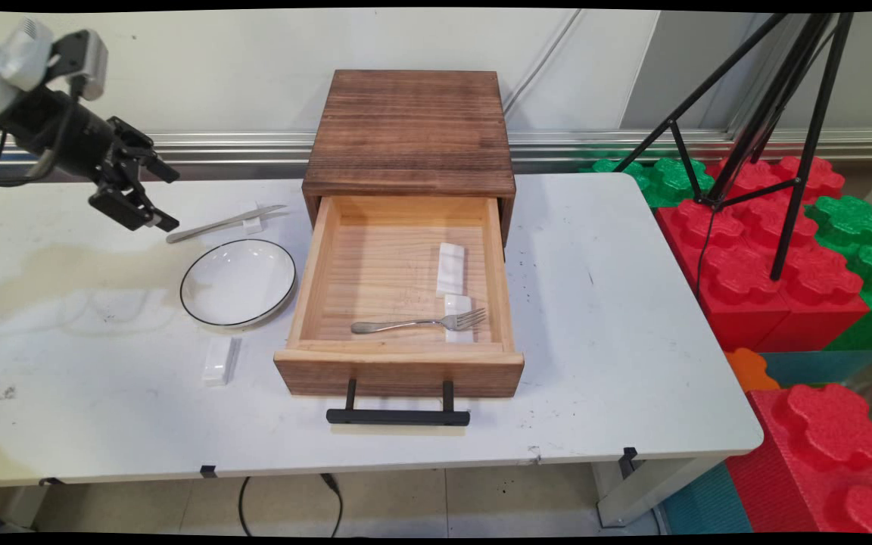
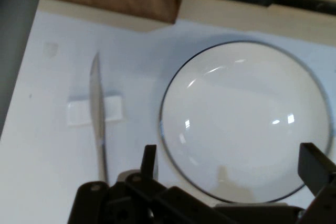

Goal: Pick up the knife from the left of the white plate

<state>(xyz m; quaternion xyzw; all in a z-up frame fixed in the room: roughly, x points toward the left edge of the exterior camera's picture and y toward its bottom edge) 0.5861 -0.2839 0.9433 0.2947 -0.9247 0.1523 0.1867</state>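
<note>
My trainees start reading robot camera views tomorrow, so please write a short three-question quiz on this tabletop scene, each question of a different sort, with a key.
1. True or false: the fork lies inside the open wooden drawer.
2. Multiple choice: the knife rests across
A. the white plate
B. a small white rest
C. the black drawer handle
3. Fill in: the gripper hangs above the table with its jaws ____.

Key: 1 true; 2 B; 3 open. In the hand view the fingers stand wide apart over the plate's near rim, holding nothing.
</note>
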